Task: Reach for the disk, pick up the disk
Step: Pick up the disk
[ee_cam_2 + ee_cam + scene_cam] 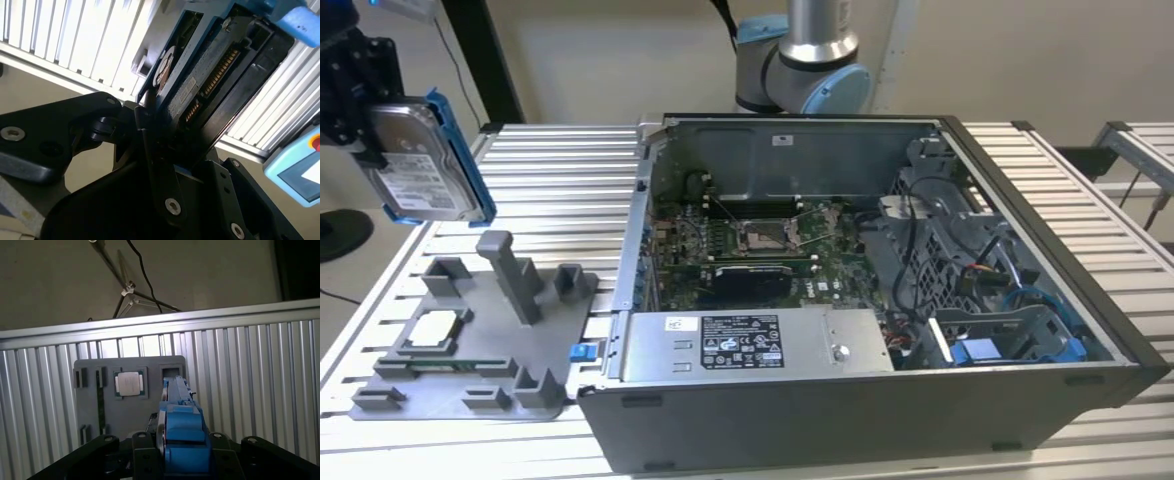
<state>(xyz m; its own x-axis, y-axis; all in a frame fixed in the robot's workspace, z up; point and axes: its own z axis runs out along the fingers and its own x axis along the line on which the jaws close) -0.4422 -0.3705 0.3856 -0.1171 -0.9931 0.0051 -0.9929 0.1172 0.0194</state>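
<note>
The disk [420, 165], a silver-grey drive with a white label and a blue frame, hangs upright in the air at the exterior view's far left, above the slatted table. My gripper [376, 140] is shut on it from the side. In the first wrist view the disk [182, 432] shows edge-on between the black fingers [142, 452], high above the grey fixture. The second wrist view shows the disk's underside with its row of connector pins [210, 80], clamped by the black fingers [157, 165].
A grey fixture plate [467, 345] with upright posts lies below the disk and carries a square processor chip [431, 330]. An open computer case [854, 280] stands to the exterior view's right of it. The arm's base [801, 60] stands behind the case.
</note>
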